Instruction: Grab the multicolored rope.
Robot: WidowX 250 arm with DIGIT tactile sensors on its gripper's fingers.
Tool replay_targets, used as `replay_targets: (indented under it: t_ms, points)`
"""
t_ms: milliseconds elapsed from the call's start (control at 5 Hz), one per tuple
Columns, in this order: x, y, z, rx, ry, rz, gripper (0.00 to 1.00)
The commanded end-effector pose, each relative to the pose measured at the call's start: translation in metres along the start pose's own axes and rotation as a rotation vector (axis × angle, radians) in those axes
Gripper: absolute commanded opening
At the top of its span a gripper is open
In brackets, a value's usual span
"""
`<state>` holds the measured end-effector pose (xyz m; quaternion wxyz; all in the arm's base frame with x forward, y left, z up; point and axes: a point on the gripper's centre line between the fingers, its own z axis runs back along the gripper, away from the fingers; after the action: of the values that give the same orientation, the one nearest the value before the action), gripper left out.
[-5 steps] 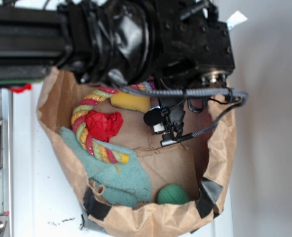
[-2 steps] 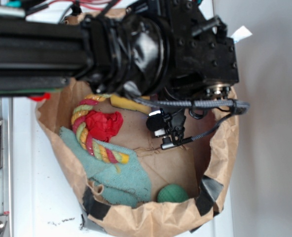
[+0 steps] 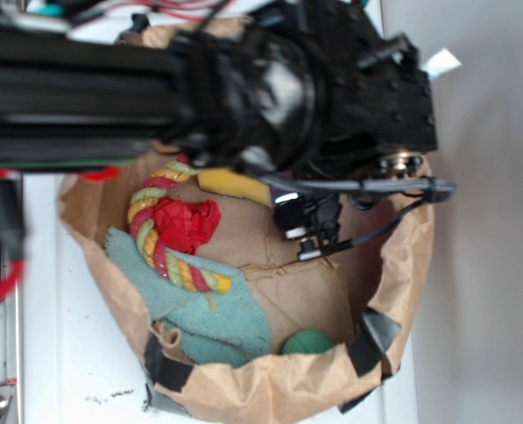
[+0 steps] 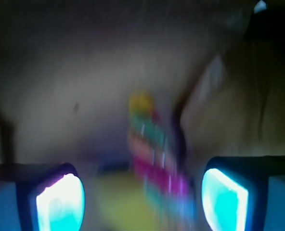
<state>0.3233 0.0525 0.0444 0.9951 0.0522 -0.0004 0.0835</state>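
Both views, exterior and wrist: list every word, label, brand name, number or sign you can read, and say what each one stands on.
None can be read.
Exterior view: no print shows on the paper bag, the multicolored rope, the teal cloth or the black arm.
A white tag by the arm looks blank.
Wrist view: motion-blurred; only the rope's colours and the gripper, jaws apart, can be made out.
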Motion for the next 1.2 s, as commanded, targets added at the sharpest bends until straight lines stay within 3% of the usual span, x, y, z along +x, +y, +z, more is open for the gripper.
replay_targets:
  t_ms: [0,200,400,1000]
  points:
    - [0.0157,-0.0018,0.0007,-0.036,-0.107,0.000,1.00]
    - [0.0123,-0.0073,-0.0075,-0.002,-0.096,-0.035,1.00]
    - [0.0101,-0.0097,-0.0077,0.005,-0.107,-0.038,0.00]
    - [0.0075,-0.0066,-0.0047,0.015,-0.108,-0.036,0.00]
